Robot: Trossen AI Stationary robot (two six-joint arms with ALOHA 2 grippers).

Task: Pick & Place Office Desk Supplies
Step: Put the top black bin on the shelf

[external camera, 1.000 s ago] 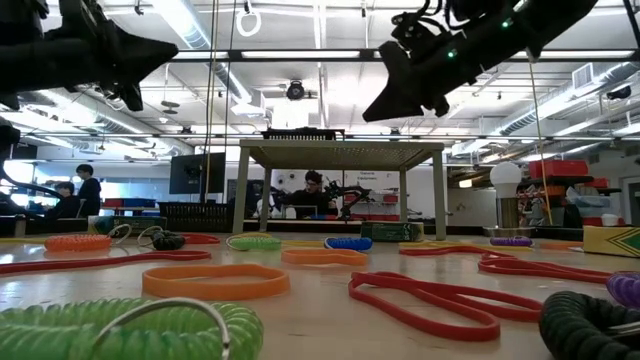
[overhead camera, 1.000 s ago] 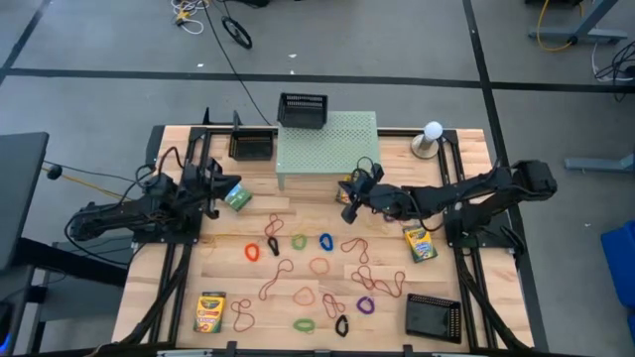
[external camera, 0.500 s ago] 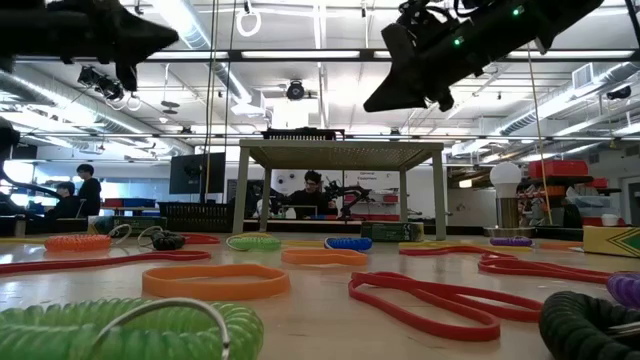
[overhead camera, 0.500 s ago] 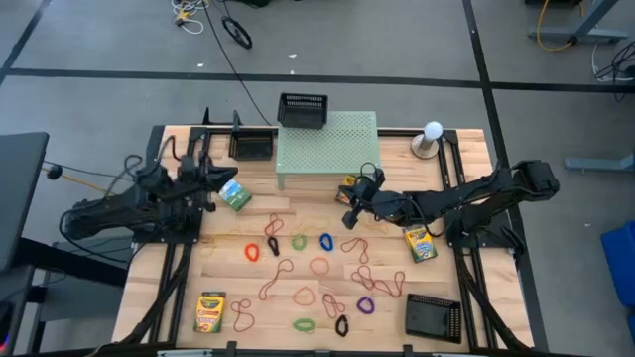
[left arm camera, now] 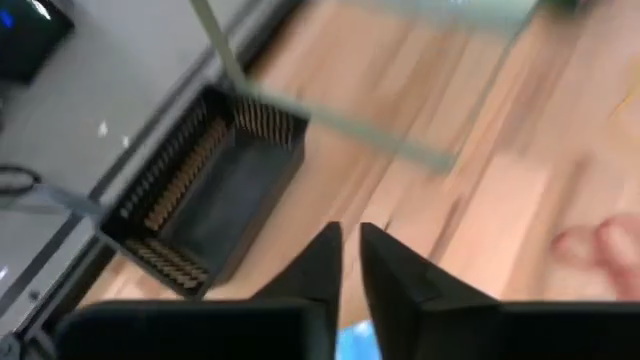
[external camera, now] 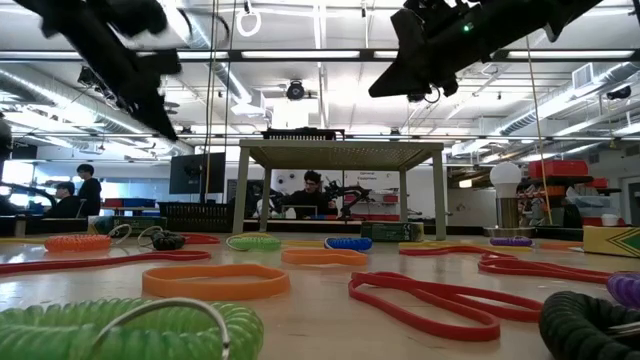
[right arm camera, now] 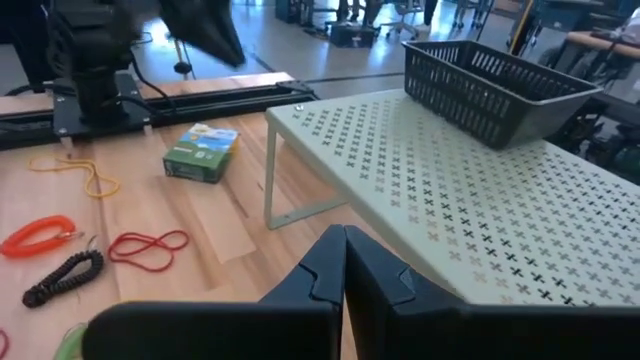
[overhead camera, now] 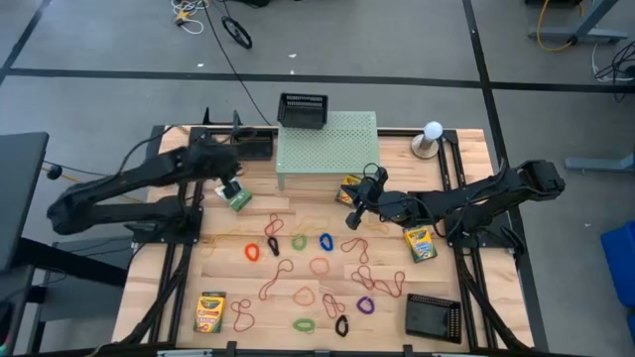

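Cardboard crayon box [overhead camera: 237, 198] under left tool [overhead camera: 230, 185], barely parted and empty: light, stiff; pinch its long sides.

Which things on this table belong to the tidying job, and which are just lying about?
Job: crayon boxes; rubber-band loops; coiled loops.

Lying about: perforated riser, mesh trays, white ball stand.
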